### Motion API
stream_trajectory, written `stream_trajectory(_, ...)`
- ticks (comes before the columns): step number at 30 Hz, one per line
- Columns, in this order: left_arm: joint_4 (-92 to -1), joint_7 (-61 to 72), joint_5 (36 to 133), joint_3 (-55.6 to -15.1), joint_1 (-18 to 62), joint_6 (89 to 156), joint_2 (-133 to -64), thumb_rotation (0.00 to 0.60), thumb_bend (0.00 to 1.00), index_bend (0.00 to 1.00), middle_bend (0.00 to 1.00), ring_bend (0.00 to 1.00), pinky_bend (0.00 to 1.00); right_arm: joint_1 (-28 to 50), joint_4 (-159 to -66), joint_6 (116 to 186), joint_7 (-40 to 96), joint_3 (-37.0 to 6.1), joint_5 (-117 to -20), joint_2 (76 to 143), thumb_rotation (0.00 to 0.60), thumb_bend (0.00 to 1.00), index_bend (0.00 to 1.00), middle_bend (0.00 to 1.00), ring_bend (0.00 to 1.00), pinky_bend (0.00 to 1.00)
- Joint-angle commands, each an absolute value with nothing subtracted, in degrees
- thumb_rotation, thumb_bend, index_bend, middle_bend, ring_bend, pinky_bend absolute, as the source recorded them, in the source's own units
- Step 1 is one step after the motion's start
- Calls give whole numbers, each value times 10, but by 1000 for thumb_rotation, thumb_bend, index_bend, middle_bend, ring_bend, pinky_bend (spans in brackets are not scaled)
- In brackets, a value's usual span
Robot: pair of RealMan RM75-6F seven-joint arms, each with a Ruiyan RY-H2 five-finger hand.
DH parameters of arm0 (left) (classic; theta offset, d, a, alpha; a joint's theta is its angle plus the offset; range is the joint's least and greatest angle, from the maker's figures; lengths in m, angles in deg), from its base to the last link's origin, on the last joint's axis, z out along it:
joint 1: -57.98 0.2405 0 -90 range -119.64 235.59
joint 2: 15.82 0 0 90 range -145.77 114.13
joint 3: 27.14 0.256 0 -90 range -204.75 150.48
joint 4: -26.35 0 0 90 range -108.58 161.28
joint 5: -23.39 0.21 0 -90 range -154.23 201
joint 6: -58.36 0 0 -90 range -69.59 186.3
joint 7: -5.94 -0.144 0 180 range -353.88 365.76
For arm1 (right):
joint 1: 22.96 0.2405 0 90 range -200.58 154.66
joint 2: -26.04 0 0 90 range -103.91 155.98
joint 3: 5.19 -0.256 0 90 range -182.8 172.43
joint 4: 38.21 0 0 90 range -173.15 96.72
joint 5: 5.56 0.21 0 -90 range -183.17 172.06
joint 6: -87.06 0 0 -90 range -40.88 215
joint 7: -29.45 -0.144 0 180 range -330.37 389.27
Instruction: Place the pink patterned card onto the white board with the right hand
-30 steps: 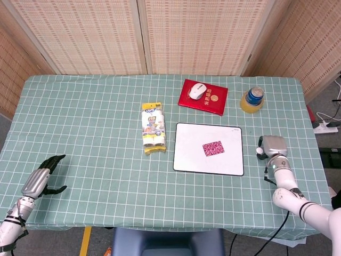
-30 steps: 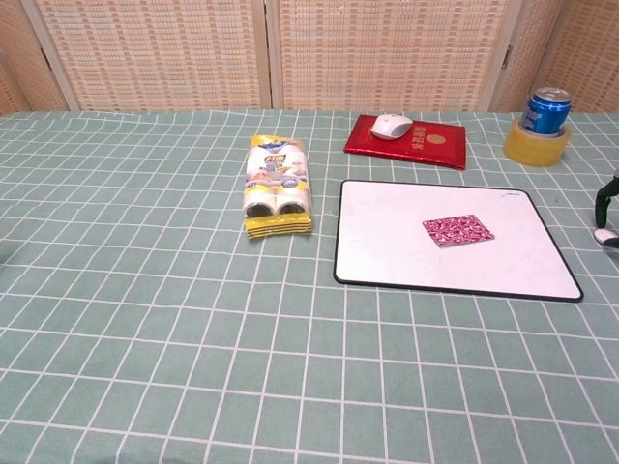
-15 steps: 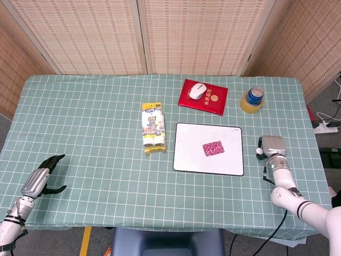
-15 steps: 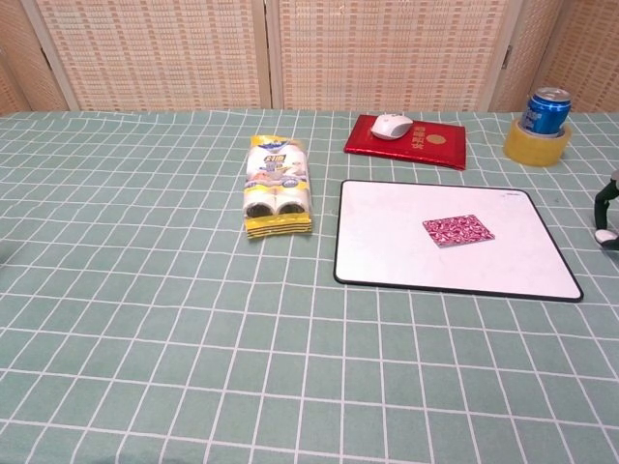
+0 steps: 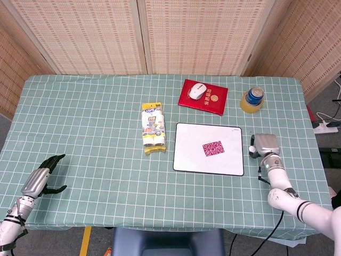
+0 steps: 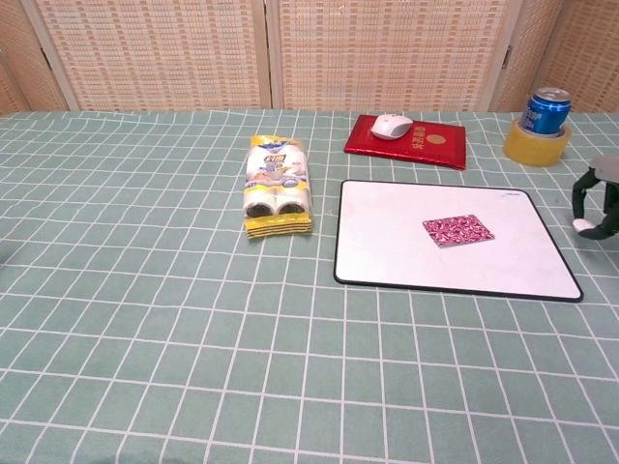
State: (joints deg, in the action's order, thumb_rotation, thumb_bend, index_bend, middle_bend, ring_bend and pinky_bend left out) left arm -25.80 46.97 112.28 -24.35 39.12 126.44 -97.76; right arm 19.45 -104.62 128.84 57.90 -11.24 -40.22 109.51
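The pink patterned card lies flat on the white board, right of the board's middle. My right hand hovers just off the board's right edge, apart from the card and holding nothing. Its dark fingers hang downward, spread from one another. My left hand rests near the table's front left corner with its fingers stretched out and nothing in it; the chest view does not show it.
A yellow pack of rolls lies left of the board. Behind the board a white mouse sits on a red booklet. A blue can in a tape roll stands at the back right.
My right hand has shifted left, closer to the board's right edge. The card, the board and the left hand have not moved.
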Motion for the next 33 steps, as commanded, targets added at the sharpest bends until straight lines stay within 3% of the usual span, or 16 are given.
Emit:
stream_trajectory(1,-258,471,1123,-244,391,1265,-977,497,193,0,74,0,79,220,-1116,1326,621,-121,-399,1087,545,352,490,993,956,1000)
stream_trajectory(7,-256,481,1121,-246,392,1269,-976,497,193,0,74,0,79,262,-1149,1344,674,-127,-357,1119,544,372,498,998,960,1000)
stream_trajectory(26,-255,504,1122,-246,390,1265,-972,498,193,0,74,0,79,322,-1116,1350,732,-131,-274,1170,545,374,491,1000,962,1000)
stream_trajectory(33,-252,494,1120,-247,391,1266,-975,593,195,0,75,0,79,329,-1107,1348,740,-125,-258,1173,540,335,383,1000,962,1000)
